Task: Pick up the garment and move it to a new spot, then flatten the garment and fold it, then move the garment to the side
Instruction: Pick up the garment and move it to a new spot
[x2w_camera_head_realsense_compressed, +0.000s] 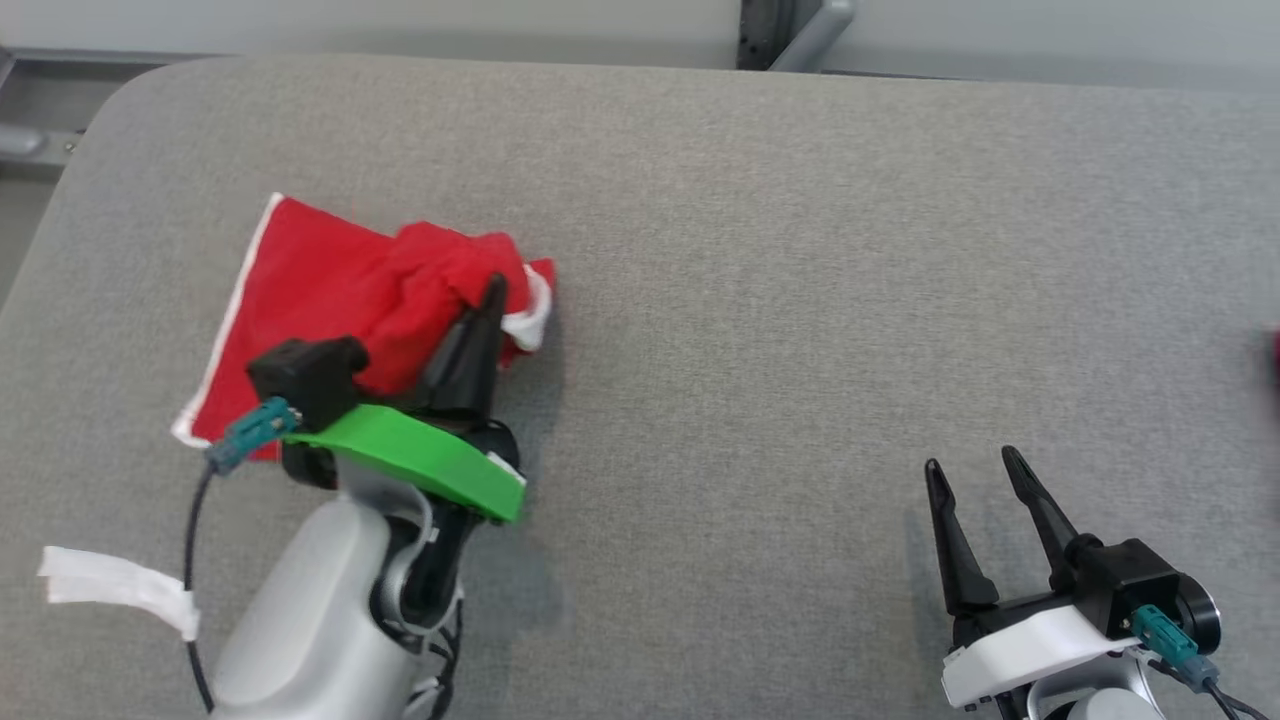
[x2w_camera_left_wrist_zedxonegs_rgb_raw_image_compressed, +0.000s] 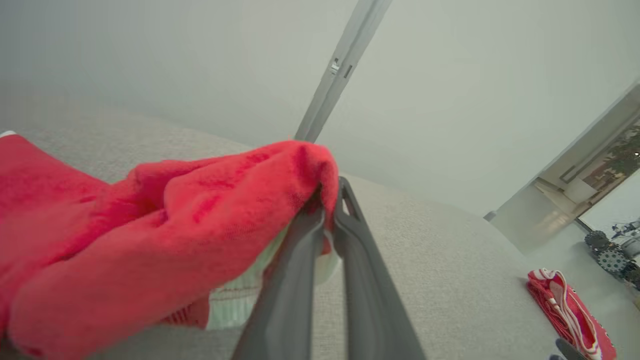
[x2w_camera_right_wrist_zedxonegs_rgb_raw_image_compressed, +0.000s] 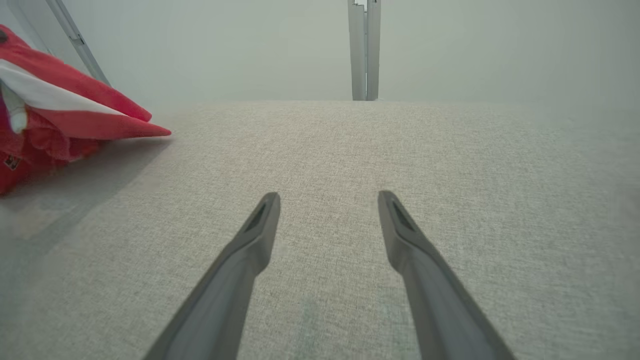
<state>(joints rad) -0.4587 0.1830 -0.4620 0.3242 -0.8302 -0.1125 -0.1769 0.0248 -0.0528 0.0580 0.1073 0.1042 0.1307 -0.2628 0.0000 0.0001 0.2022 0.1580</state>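
Left pincer (x2w_camera_head_realsense_compressed: 491, 292) is clamped on a bunched edge of the red garment (x2w_camera_head_realsense_compressed: 320, 290), left side of the bench (x2w_camera_head_realsense_compressed: 800, 250). Right pincer (x2w_camera_head_realsense_compressed: 972, 460) is wide, empty, near right. Probably lift or mid-fold, can't tell which. Next: carry the edge without dragging the flat part. Cloth is soft and fuzzy with white trim and a ribbed cuff. Bench is grey weave.

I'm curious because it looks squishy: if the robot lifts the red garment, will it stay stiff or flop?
Probably floppy: the red garment bunches in soft folds where the left gripper pinches it. Likely light too, since one small pinch holds up a fold. Unlikely to roll: part lies flat.
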